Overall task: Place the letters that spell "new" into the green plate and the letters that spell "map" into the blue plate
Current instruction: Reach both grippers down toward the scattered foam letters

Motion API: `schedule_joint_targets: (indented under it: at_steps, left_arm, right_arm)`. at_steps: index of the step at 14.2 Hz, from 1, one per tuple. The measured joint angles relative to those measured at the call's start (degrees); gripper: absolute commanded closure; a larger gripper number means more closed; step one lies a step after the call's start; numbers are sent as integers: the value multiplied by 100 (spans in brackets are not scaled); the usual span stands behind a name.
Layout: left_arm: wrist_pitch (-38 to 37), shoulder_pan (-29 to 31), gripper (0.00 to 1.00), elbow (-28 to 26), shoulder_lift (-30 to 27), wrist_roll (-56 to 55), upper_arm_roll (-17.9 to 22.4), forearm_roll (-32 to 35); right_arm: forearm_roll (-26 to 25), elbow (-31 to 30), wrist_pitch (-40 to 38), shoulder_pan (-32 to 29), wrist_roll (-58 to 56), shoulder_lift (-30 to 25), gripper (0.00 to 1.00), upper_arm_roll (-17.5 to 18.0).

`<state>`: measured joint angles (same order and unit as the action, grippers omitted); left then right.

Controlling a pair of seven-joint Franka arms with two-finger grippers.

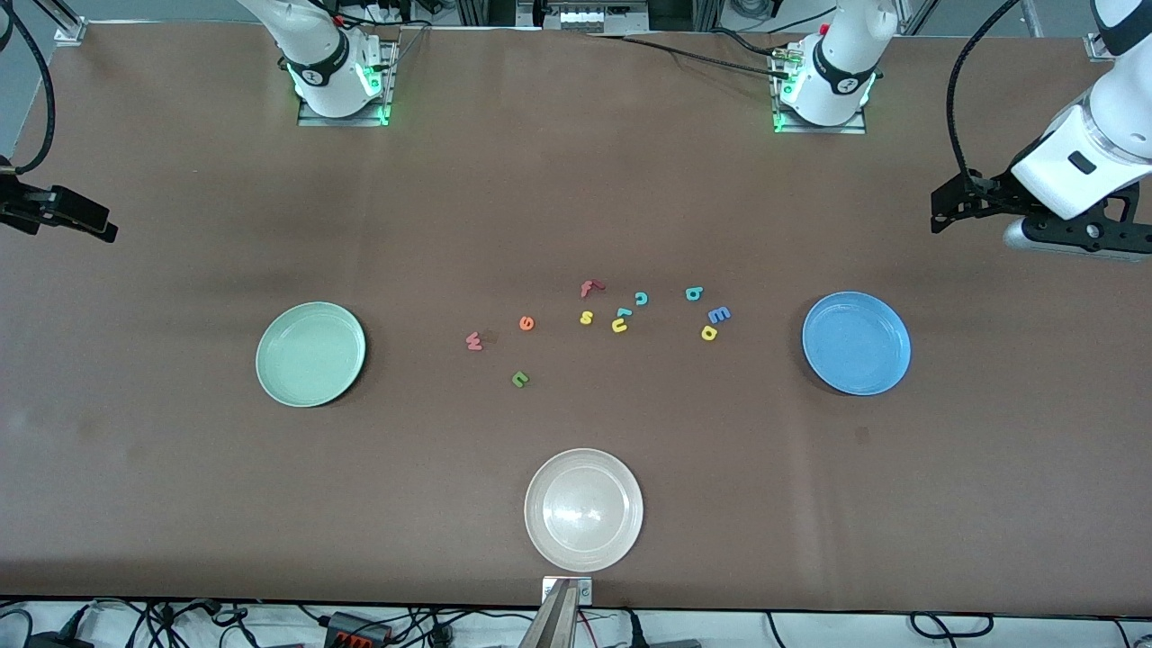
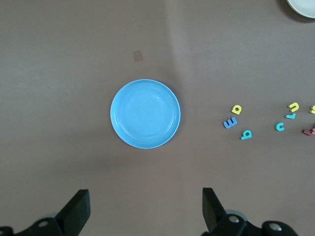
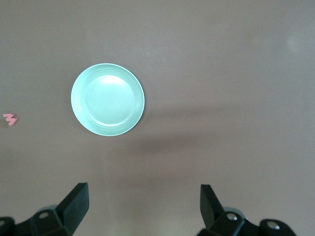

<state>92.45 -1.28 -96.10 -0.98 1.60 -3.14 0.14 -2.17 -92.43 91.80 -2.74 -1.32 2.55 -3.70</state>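
Note:
The green plate [image 1: 310,354] [image 3: 108,99] lies toward the right arm's end of the table, the blue plate [image 1: 856,343] [image 2: 145,113] toward the left arm's end. Between them lie pink "w" [image 1: 474,341] [image 3: 10,119], orange "e" [image 1: 526,323] and green "n" [image 1: 520,379]. Closer to the blue plate lie teal "p" [image 1: 693,293] [image 2: 246,134], blue "m" [image 1: 719,315] [image 2: 230,123] and yellow "a" [image 1: 709,333] [image 2: 236,109]. My left gripper [image 1: 945,205] [image 2: 146,206] hangs open and empty high above the table's end by the blue plate. My right gripper [image 1: 90,220] [image 3: 144,204] hangs open and empty near the green plate's end.
A whitish-beige plate [image 1: 583,509] [image 2: 302,6] lies nearest the front camera. Red "f" [image 1: 589,288], yellow "s" [image 1: 586,317], teal "c" [image 1: 641,298] [image 2: 279,127] and yellow "u" [image 1: 619,326] [image 2: 293,106] lie among the letters. Both arm bases stand along the table's edge farthest from the front camera.

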Motion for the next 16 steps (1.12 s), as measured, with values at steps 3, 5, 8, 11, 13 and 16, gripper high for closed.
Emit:
schedule_joint_targets:
  at_steps: [3, 5, 8, 11, 13, 16]
  left_arm:
    - [0, 0, 0, 0, 0, 0, 0, 0]
    - [0, 0, 0, 0, 0, 0, 0, 0]
    - [0, 0, 0, 0, 0, 0, 0, 0]
    - [0, 0, 0, 0, 0, 0, 0, 0]
    - [0, 0, 0, 0, 0, 0, 0, 0]
    - [0, -1, 0, 0, 0, 0, -3, 0]
  right_arm:
    - [0, 0, 6, -1, 16, 0, 0, -7]
    - [0, 0, 11, -1, 19, 2, 0, -7]
    - [0, -1, 13, 0, 19, 31, 0, -7]
    - [61, -3, 13, 8, 19, 200, 0, 4]
    - [113, -4, 15, 63, 18, 344, 0, 36]
    - [136, -15, 16, 375, 18, 621, 0, 64]
